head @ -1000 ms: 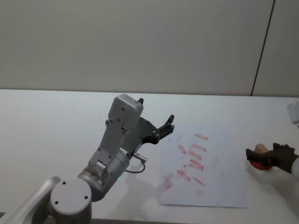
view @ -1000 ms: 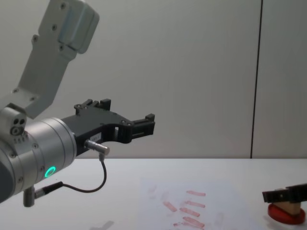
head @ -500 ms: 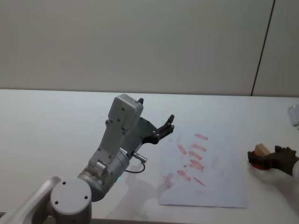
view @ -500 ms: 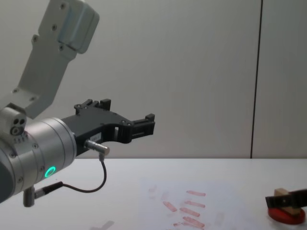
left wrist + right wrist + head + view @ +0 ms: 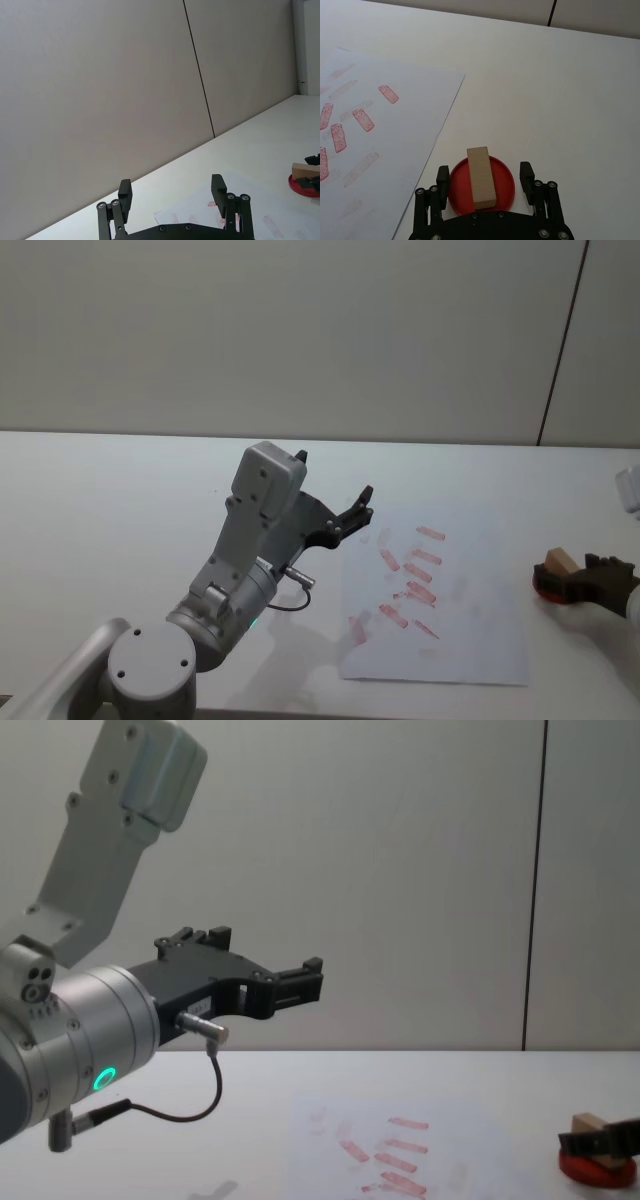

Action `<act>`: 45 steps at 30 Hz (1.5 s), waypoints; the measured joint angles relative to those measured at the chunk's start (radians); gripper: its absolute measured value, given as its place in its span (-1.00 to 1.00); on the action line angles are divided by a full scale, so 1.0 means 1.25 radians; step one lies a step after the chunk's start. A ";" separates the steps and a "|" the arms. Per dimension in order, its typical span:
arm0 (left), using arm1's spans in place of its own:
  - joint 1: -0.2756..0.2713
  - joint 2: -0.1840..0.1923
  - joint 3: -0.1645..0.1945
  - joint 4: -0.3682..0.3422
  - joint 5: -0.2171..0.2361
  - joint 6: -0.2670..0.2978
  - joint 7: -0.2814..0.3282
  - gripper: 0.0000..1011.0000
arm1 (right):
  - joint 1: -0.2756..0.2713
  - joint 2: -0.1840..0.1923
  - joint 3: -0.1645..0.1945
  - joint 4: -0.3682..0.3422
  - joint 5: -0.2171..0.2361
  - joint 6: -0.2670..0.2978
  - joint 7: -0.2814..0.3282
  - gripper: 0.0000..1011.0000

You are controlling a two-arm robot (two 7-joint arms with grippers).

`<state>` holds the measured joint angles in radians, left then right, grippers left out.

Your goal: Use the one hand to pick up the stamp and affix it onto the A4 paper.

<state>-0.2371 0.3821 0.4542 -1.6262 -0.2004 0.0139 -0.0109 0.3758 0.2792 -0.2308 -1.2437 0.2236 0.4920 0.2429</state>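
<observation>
Pickup stage: my left gripper (image 5: 171, 187) idles raised, jaws apart; one paper (image 5: 470, 640) lies mid-table; right of it, one stamp (image 5: 480, 175) lies on one red pad (image 5: 505, 181), my right gripper (image 5: 484, 173) spread wide astride it. Next, I reckon: close squarely on the wood, then lift.

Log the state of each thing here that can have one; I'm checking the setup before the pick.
stamp: lying flat on the ink pad, not gripped.
ink pad: uncovered, beside the paper.
A4 paper: lying flat, bearing red marks.
right pincer: open, fingers straddling pad and stamp.
left pincer: open, raised, empty.
</observation>
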 joint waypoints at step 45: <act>0.000 0.000 0.000 0.000 0.000 0.000 0.000 0.98 | -0.001 -0.002 -0.002 -0.001 -0.003 -0.005 -0.001 -0.57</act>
<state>-0.2372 0.3821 0.4542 -1.6262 -0.2004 0.0138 -0.0109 0.3747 0.2767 -0.2333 -1.2448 0.2195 0.4856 0.2412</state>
